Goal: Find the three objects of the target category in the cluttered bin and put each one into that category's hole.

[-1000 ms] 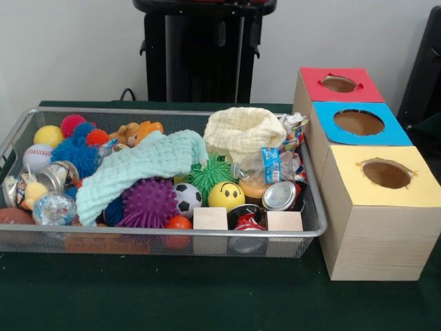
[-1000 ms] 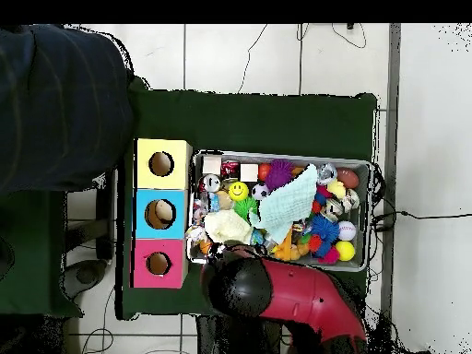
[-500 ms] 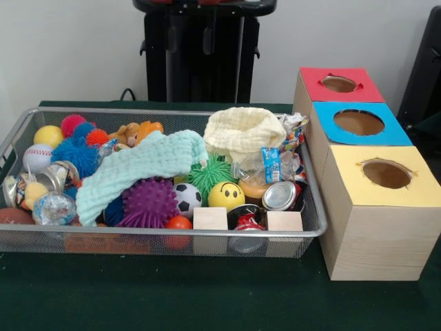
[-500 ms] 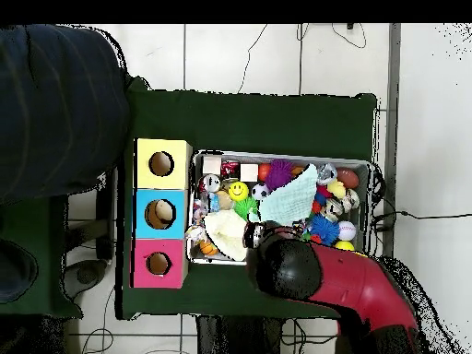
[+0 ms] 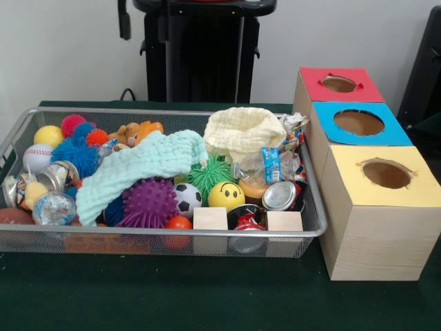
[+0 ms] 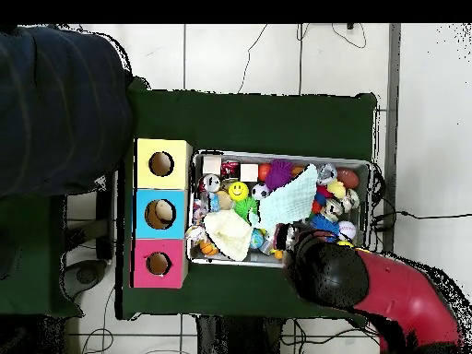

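Note:
The bin (image 5: 158, 233) is a silver wire mesh tray full of clutter, also seen in the overhead view (image 6: 277, 154). In it lie a mint cloth (image 5: 138, 165), a cream cloth (image 5: 241, 131), a purple spiky ball (image 5: 148, 202), a yellow smiley ball (image 5: 225, 195), a soccer ball (image 5: 186, 198), two wooden blocks (image 5: 210, 218), a can (image 5: 279, 195) and several more balls. My gripper (image 5: 124, 21) shows only as a dark piece at the top edge, above the bin's far left. In the overhead view the arm's black head (image 6: 332, 277) covers it.
Three wooden boxes with holes stand beside the bin: red top (image 5: 313, 86), blue top (image 5: 331, 134), yellow top (image 5: 358, 193). They also show in the overhead view (image 6: 147, 180). A person's dark sleeve (image 6: 55, 101) fills the overhead view's upper left. The robot pedestal (image 5: 203, 55) stands behind the bin.
In the overhead view the arm has swung right along the bin's robot-side edge. In the front view the dark gripper piece has shifted left. The bin's contents have not moved.

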Available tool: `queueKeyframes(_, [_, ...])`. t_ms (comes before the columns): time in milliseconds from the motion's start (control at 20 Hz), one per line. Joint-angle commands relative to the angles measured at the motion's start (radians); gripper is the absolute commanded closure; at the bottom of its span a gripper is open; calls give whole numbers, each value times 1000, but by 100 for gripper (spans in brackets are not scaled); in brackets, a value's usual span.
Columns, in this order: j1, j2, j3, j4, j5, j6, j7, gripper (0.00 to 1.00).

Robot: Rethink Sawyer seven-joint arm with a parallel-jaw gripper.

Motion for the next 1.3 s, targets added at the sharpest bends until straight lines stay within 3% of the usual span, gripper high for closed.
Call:
queueKeyframes(50, [-99, -13, 136, -8, -79, 130, -317, 0])
queueKeyframes(400, [-148, 61, 182, 20, -161, 38, -255, 0])
queueKeyframes(800, [-139, 210, 158, 2, -308, -83, -140, 0])
queueKeyframes(1100, [-150, 252, 148, 2, -374, -126, -99, 0])
queueKeyframes(1300, [-147, 307, 130, -40, -434, -173, -74, 0])
